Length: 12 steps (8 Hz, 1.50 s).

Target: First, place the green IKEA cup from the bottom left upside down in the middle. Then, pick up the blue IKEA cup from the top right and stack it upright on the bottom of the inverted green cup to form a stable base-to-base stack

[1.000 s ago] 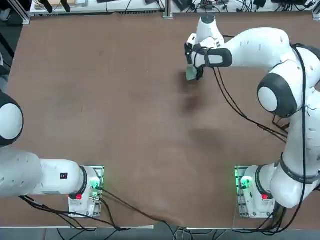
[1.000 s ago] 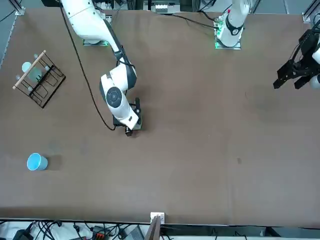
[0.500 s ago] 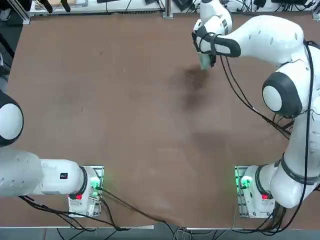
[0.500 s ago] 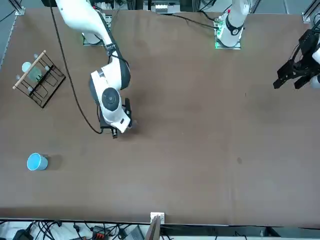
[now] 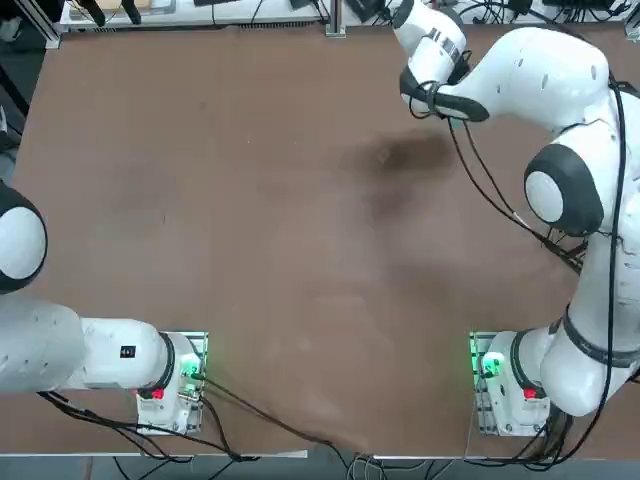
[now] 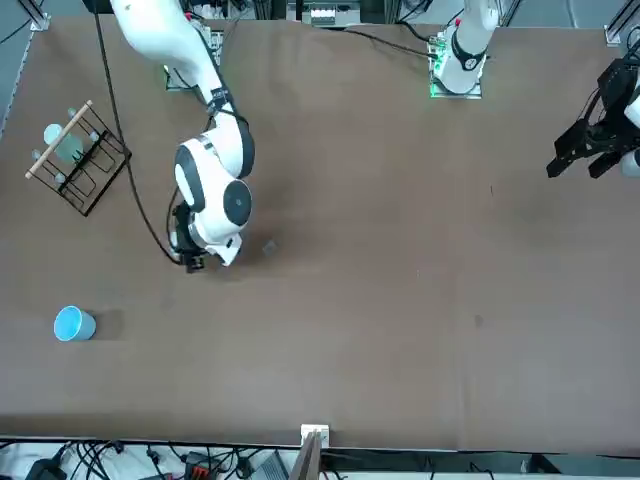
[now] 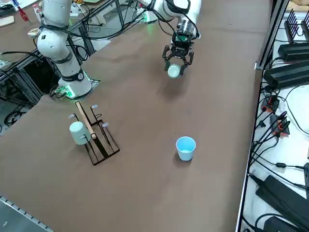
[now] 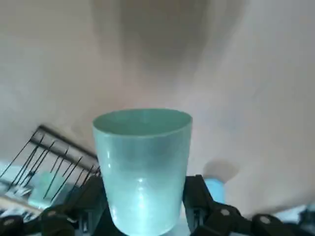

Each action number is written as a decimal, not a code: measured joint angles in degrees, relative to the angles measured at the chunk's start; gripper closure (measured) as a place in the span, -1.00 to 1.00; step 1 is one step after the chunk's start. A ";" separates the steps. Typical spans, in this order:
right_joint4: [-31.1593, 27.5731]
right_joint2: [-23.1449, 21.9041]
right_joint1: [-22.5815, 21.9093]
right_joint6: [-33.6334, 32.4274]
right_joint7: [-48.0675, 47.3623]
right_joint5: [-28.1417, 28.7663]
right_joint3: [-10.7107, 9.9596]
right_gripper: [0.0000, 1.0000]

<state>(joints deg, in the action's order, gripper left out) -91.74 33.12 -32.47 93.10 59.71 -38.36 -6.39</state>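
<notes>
Right gripper (image 7: 176,62) aloft, jaws clamped on the pale mint-green tapered plastic tumbler (image 8: 141,169).
Risk: smooth tumbler slipping mid-tilt, dropping onto the brown table (image 5: 250,250).

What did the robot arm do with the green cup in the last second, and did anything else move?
The right end effector, gripping the green cup throughout, swung it across the table towards the side where the blue cup stands, and the wrist turned, tilting the cup. Nothing was let go. The blue cup, the wire rack and the cup on it stayed put.
</notes>
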 joint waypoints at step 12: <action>-1.81 12.95 2.72 -10.04 -34.53 -2.15 -0.68 -0.73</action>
<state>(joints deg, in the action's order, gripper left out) -93.55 46.08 -29.75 83.06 25.18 -40.52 -7.07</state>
